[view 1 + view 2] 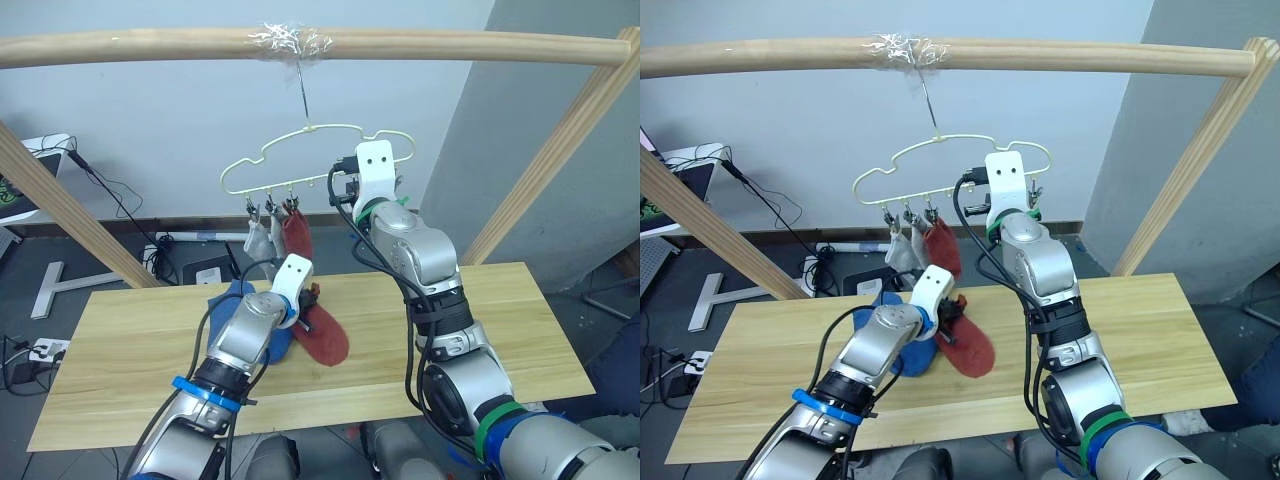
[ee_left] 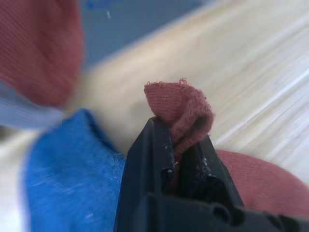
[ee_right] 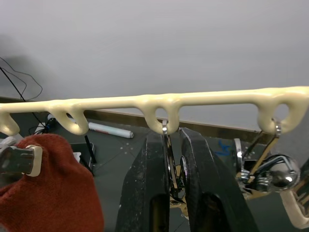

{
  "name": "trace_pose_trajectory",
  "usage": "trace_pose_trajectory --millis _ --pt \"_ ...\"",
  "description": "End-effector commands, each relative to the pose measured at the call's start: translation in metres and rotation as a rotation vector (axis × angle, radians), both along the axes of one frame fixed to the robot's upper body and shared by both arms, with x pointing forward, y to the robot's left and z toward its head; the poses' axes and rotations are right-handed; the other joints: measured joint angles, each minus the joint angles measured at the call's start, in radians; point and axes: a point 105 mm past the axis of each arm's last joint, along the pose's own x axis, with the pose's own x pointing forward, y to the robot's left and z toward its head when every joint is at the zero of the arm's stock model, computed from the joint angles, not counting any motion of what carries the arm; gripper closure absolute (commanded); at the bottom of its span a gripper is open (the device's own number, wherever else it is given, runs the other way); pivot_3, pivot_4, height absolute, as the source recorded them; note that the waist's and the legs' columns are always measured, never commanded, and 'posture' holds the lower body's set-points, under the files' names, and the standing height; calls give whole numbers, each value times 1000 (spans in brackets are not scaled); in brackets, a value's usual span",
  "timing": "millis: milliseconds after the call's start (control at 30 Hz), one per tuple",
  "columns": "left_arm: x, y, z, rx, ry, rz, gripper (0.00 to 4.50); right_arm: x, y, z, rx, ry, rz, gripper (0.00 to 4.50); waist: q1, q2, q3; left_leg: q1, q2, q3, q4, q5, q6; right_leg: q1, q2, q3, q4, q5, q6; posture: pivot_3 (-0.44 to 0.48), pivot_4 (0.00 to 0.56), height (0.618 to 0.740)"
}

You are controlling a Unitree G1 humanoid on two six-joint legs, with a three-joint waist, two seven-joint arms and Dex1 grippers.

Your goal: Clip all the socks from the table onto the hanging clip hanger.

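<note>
On the table (image 1: 500, 320) lies a rust-red sock (image 1: 327, 338). My left gripper (image 2: 181, 140) is shut on its folded cuff (image 2: 179, 104), just above the wood. A blue sock (image 1: 236, 297) lies beside it, partly under my left arm. The cream clip hanger (image 1: 300, 150) hangs from the pole. Two grey socks (image 1: 258, 238) and one rust-red sock (image 1: 297, 235) are clipped at its left end. My right gripper (image 3: 171, 140) is raised at the hanger's bar (image 3: 217, 99), shut on a metal clip (image 3: 170, 169). A further clip (image 3: 263, 169) hangs beside it with nothing in it.
A round wooden pole (image 1: 150, 45) spans the top, held by slanted posts at the left (image 1: 70, 210) and right (image 1: 560, 150). Cables and a power strip (image 1: 40, 350) lie on the floor beyond the table. The table's right half is bare wood.
</note>
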Motion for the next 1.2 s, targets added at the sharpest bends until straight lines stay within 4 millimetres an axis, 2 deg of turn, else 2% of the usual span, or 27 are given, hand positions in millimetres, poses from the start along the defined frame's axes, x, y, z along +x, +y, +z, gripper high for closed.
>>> trace_pose_trajectory --millis 33,267,333,467,600,833,933,967,1067,1200 --pt "-5 0 24 -35 -73 -18 4001 -4 3 18 24 -66 6 4430 0 0 0 0 0 0 0 0 0 0 0 0 0 0 0 -144 166 740" --pt "-22 5 24 -47 -59 -30 4001 -4 5 18 25 -66 14 4430 0 0 0 0 0 0 0 0 0 0 0 0 0 0 0 -139 164 740" --pt "-23 11 18 -20 -57 -14 4001 -4 5 18 25 -66 16 4430 0 0 0 0 0 0 0 0 0 0 0 0 0 0 0 -136 164 740" --pt "-23 11 17 -38 -64 -9 4001 -5 6 18 26 -66 18 4430 0 0 0 0 0 0 0 0 0 0 0 0 0 0 0 -139 164 740" --pt "-24 12 13 -46 -41 -1 3094 -4 6 18 25 -66 15 4430 0 0 0 0 0 0 0 0 0 0 0 0 0 0 0 -142 163 740" --pt "-24 14 15 -57 -39 2 888 -4 5 18 26 -67 13 4430 0 0 0 0 0 0 0 0 0 0 0 0 0 0 0 -142 163 740" --pt "-29 4 18 -90 -31 -47 17 -5 5 18 26 -67 13 4430 0 0 0 0 0 0 0 0 0 0 0 0 0 0 0 -142 163 740" --pt "-33 0 16 -103 -11 -64 17 -5 5 18 26 -67 13 4430 0 0 0 0 0 0 0 0 0 0 0 0 0 0 0 -142 163 740" --pt "-43 -5 -6 -43 54 -84 17 -5 4 18 25 -67 10 4430 0 0 0 0 0 0 0 0 0 0 0 0 0 0 0 -142 163 740" --pt "-42 -11 -18 -33 64 -68 17 -5 4 17 21 -66 9 4430 0 0 0 0 0 0 0 0 0 0 0 0 0 0 0 -151 170 740"
